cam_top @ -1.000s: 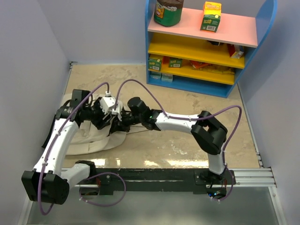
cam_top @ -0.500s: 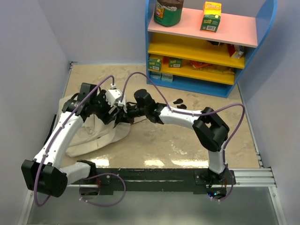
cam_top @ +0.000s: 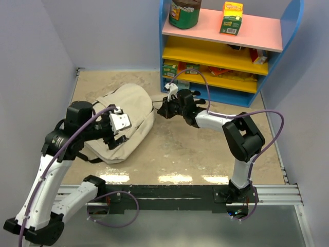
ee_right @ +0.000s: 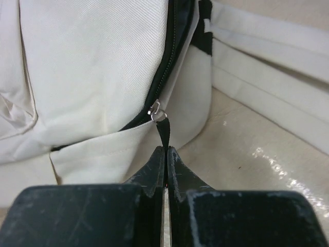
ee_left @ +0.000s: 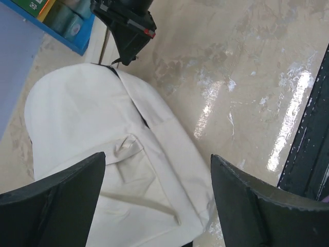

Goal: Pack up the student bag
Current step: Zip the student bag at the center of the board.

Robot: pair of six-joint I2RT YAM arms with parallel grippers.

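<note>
Right hand (ee_right: 163,154) pinches the student bag's (ee_right: 92,67) zipper pull (ee_right: 163,131).

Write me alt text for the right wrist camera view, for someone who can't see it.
The right gripper is shut on the black zipper pull of the beige student bag, just below its small metal ring. Flat beige straps lie on the shiny tabletop to the right.

place: robot lab mock-up | evidence: walled-in tabletop (cam_top: 200,149), colourful stocked shelf (cam_top: 257,33)
</note>
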